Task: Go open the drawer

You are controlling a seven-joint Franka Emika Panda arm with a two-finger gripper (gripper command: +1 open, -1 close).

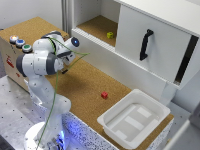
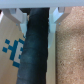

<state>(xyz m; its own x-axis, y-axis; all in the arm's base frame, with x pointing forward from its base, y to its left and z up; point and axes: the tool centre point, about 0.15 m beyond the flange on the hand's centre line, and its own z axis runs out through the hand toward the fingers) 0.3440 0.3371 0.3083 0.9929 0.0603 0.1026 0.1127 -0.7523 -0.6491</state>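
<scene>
The drawer [image 1: 107,60] sits beside the shelf [image 1: 97,26], behind the counter [image 1: 80,82]. One red cube [image 1: 104,95], one white bin [image 1: 134,118], three buttons [image 1: 20,43]. The gripper [image 2: 39,15] straddles a dark bar [image 2: 35,50] and grips it.

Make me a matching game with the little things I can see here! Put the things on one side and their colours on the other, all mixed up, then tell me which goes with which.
Things:
1. small block on the cork table
2. small block in the open shelf
3. handle on the cabinet door
4. empty bin at the table's end

Colours:
A. black
B. white
C. red
D. yellow-green

Pairs: 1-C, 2-D, 3-A, 4-B
</scene>
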